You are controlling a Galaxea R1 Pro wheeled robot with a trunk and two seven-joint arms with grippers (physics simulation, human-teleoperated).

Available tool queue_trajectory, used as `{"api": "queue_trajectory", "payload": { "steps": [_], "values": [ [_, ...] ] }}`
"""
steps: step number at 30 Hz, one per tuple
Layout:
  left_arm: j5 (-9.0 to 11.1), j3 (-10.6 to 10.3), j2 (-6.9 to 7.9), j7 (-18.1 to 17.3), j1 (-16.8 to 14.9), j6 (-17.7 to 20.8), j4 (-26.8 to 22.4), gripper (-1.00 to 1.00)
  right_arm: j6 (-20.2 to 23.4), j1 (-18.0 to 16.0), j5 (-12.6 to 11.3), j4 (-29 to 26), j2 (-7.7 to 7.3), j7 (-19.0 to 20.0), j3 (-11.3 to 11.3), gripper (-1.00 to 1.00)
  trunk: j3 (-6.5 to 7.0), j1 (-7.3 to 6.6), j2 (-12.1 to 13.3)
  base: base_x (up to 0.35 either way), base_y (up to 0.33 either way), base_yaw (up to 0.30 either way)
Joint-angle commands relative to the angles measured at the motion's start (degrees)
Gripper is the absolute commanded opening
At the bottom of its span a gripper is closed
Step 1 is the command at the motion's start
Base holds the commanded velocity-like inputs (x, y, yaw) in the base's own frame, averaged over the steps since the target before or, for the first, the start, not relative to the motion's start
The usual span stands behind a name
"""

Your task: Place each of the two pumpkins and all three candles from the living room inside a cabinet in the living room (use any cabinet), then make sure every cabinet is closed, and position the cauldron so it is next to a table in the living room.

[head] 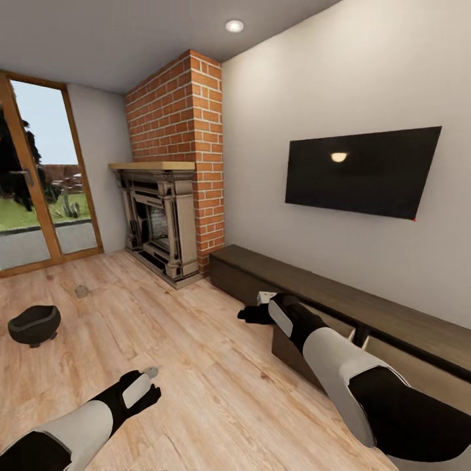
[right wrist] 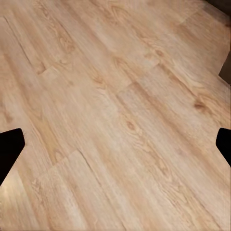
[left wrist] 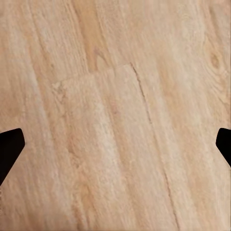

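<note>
The black cauldron (head: pixel 34 324) sits on the wood floor at the left, well away from both arms. Along the right wall under the TV runs the long dark-brown cabinet (head: pixel 340 294); one drawer (head: pixel 294 350) is pulled out beneath my right forearm, with pale beige insides showing beside it. My right gripper (head: pixel 252 315) hangs low just in front of the cabinet, and in the right wrist view (right wrist: pixel 115 149) it is open over bare floor. My left gripper (head: pixel 148 381) hovers open over floorboards (left wrist: pixel 115 149). Pumpkins, candles and table are out of view.
A brick fireplace (head: pixel 163 222) stands in the far corner, with a glass door (head: pixel 39 190) to its left. A small grey object (head: pixel 81 291), too small to identify, lies on the floor beyond the cauldron. A TV (head: pixel 363 170) hangs on the wall.
</note>
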Motion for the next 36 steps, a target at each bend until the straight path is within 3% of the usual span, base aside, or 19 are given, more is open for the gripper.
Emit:
{"api": "queue_trajectory", "payload": {
  "steps": [1,10,21,36],
  "values": [
    [0.4,-0.4,0.08,0.4,0.0,0.3,-0.2,1.00,-0.1,0.0,0.0,0.0,0.00,-0.1,0.2,1.00,-0.07,0.00,0.0,0.041,-0.008,0.291],
    [0.4,-0.4,0.10,0.4,0.0,0.1,-0.2,1.00,-0.7,0.0,-0.1,0.0,0.00,0.2,0.2,1.00,-0.07,0.00,0.0,0.008,-0.002,0.145],
    [0.2,-0.4,0.10,-3.5,0.0,0.1,0.0,1.00,-0.8,0.0,-0.1,0.0,0.00,0.1,0.2,1.00,-0.05,0.00,0.0,0.013,0.000,0.017],
    [0.2,-0.4,0.10,-3.7,0.0,0.1,0.0,1.00,-0.8,0.0,-0.1,0.1,0.00,0.0,0.2,1.00,0.41,0.00,0.0,0.031,0.000,0.253]
  ]
}}
